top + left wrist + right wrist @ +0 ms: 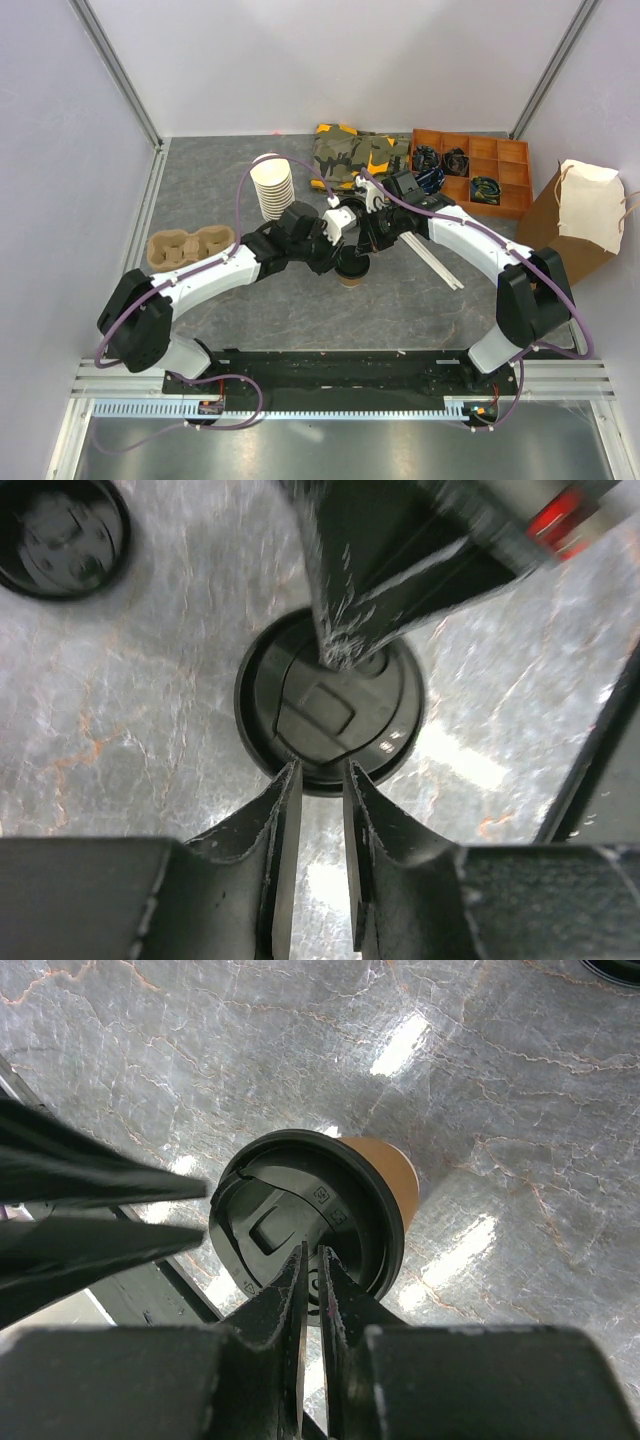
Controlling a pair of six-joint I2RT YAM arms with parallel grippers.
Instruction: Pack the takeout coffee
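The small brown paper cup point(352, 278) is standing upright on the grey marbled worktop point(220, 190), near the middle of the overhead frame, wearing its round black plastic lid point(305, 715). My left jaws are pointing in from the lower edge of the left wrist view. They are slightly parted, bare worktop is showing through the gap, and the tips are still short of the lid's rim. My right jaws are standing almost closed, holding nothing, with their tips touching the lid's top. A loose black lid point(60, 535) is lying just behind the cup.
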